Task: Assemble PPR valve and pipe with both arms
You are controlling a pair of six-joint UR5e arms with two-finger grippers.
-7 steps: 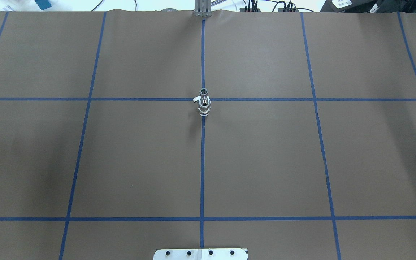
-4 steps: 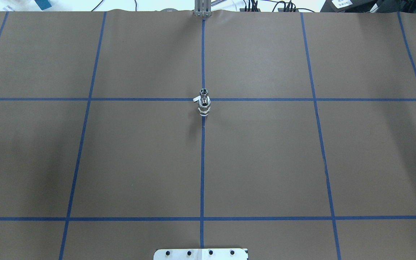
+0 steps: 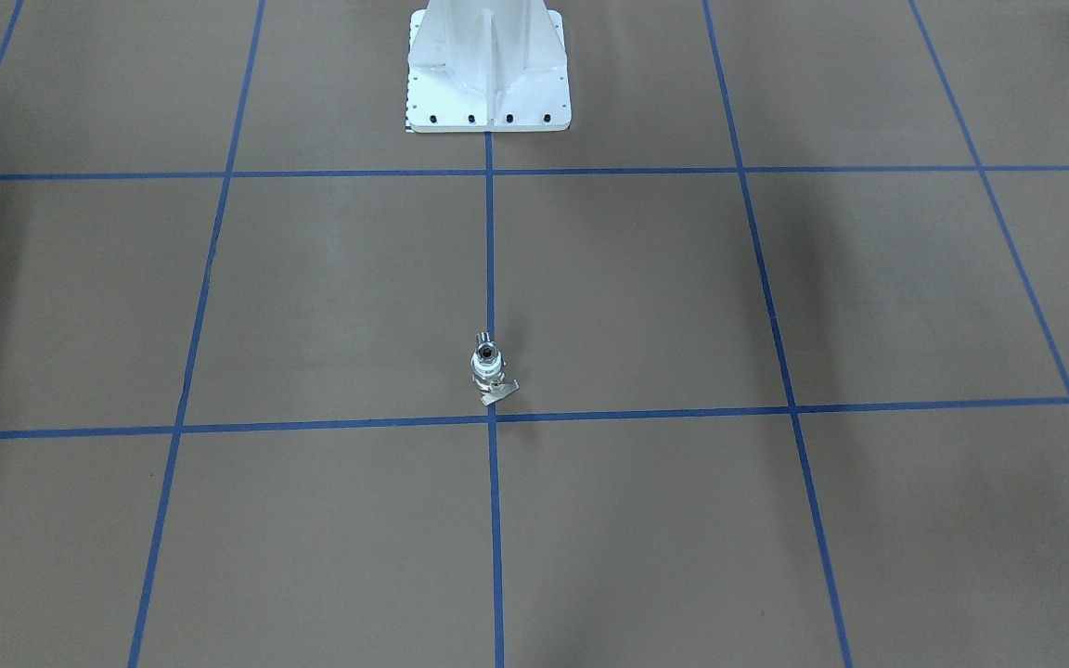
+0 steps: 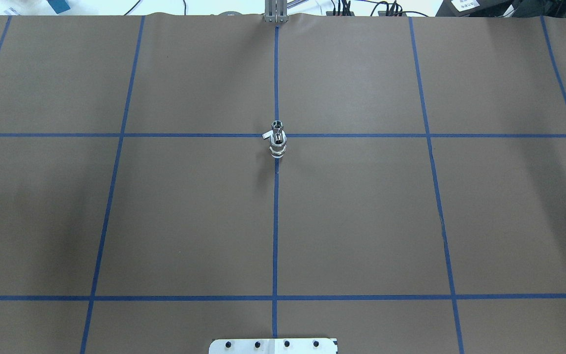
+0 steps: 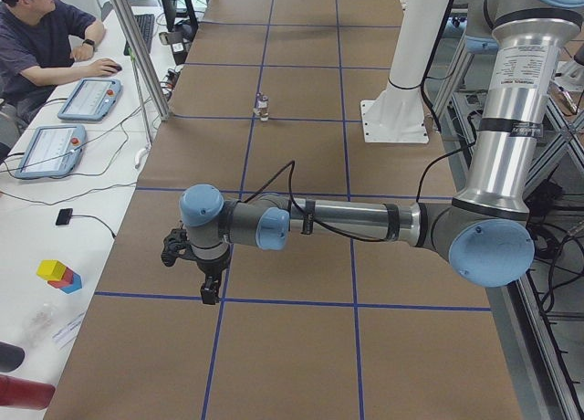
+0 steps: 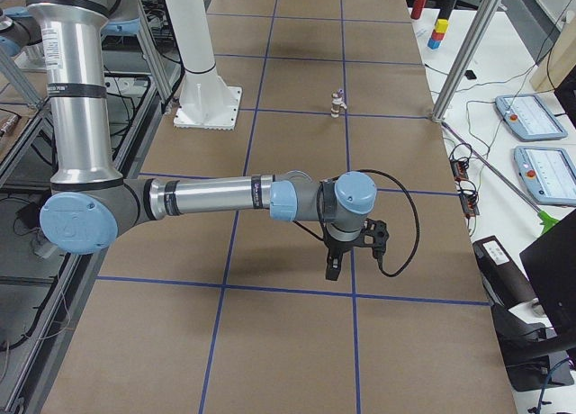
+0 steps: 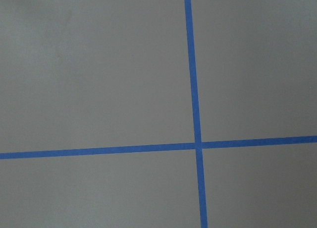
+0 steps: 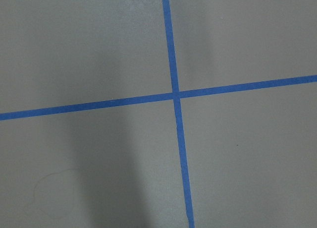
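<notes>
Left pincer (image 5: 192, 274), right pincer (image 6: 354, 254) well apart from PPR valve (image 4: 278, 147).

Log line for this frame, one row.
PPR valve + pipe: stacked upright, apparently joined, mid-table | left gripper: clear of parts, open/shut unclear | right gripper: same

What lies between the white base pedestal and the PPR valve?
Only bare brown table cover crossed by blue tape lines, seen in the front-facing view between white base pedestal and PPR valve.
</notes>
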